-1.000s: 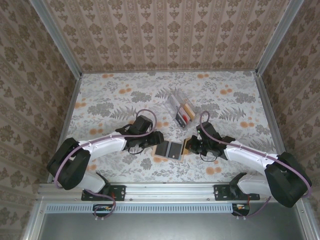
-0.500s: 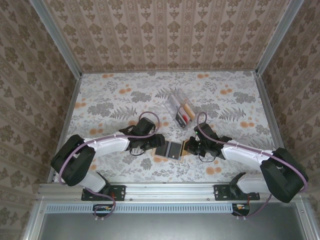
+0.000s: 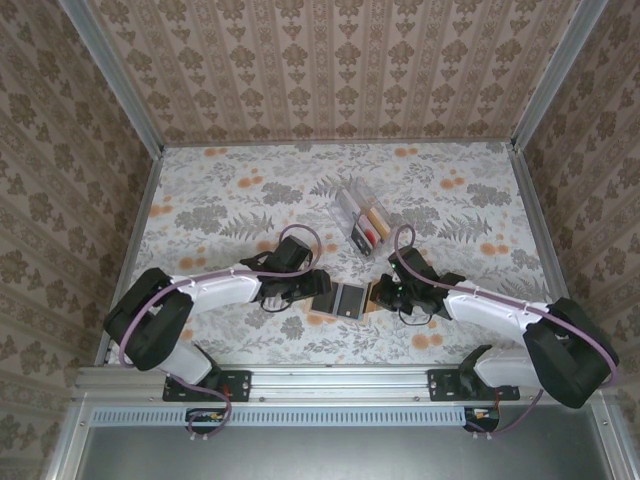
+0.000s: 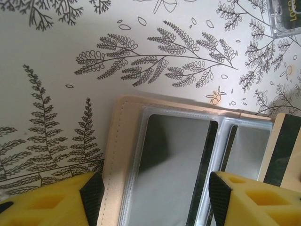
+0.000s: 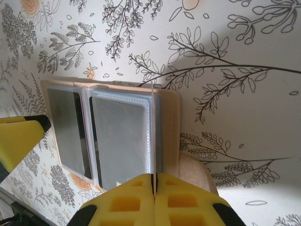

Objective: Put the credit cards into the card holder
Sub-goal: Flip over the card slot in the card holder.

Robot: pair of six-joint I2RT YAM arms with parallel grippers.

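The clear card holder (image 3: 362, 222) stands mid-table with an orange-yellow card (image 3: 377, 217) and a red card (image 3: 367, 235) upright in its slots; its corner (image 4: 284, 19) shows in the left wrist view. In front of it a tan wallet (image 3: 345, 300) lies open, grey sleeves up. My right gripper (image 5: 154, 178) is shut on a thin card (image 5: 153, 132), held on edge over the wallet's right half (image 5: 170, 127). That card's tan face with a black stripe (image 4: 287, 146) shows in the left wrist view. My left gripper (image 4: 155, 197) is open, its fingers either side of the wallet's left sleeve (image 4: 174, 165).
The table (image 3: 220, 200) carries a floral cloth and is fenced by patterned walls on three sides. A metal rail (image 3: 330, 380) runs along the near edge. Both arms lie low, meeting at the wallet from left and right.
My left gripper has dipped a little, over the wallet's left edge. The right gripper has barely moved and stays shut on the card.
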